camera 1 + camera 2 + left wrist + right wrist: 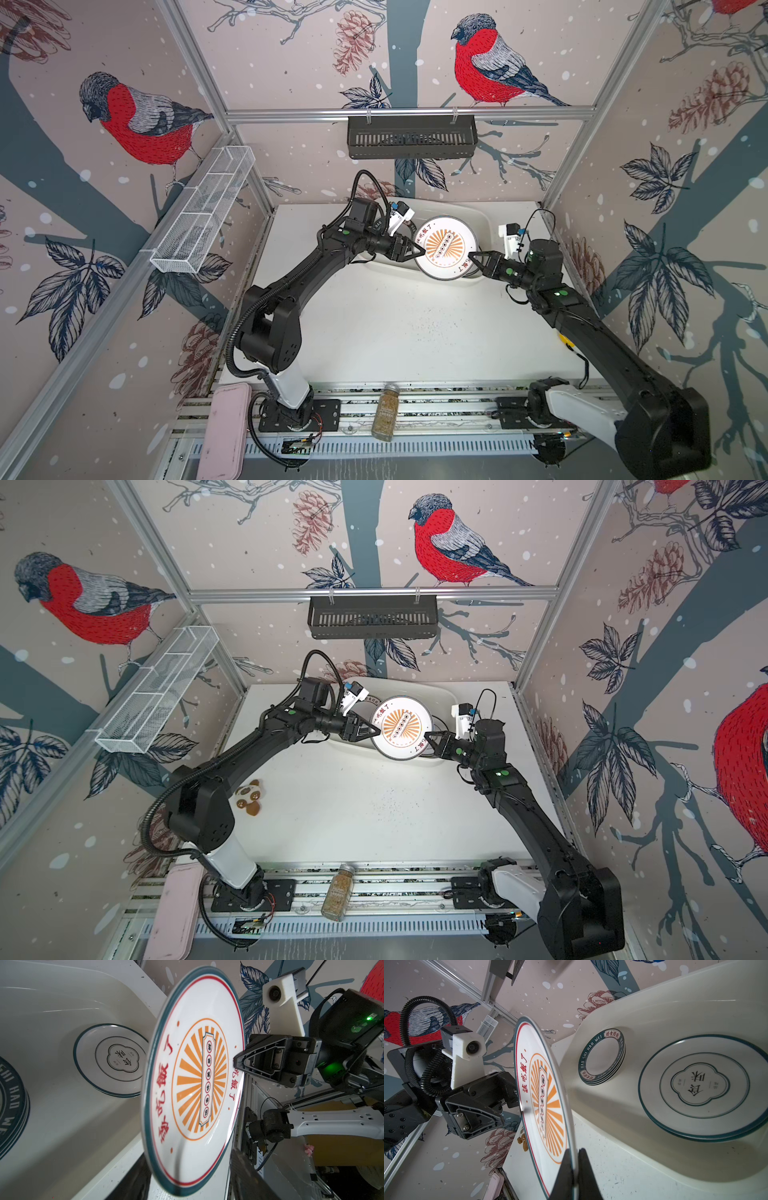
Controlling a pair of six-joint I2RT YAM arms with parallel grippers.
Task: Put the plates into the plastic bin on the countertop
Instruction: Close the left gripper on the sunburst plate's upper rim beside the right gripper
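Observation:
A white plate with an orange sunburst centre hangs over the front right part of the plastic bin. My right gripper is shut on its right rim. My left gripper is open, its jaws straddling the opposite rim with gaps on both sides. Inside the bin lie a stack of flower-emblem plates and a stack of dark-green lettered-rim plates.
A black slotted basket hangs on the back wall and a white wire rack on the left wall. A brown cookie-like coaster lies on the countertop at left. A spice jar and a pink case sit on the front rails.

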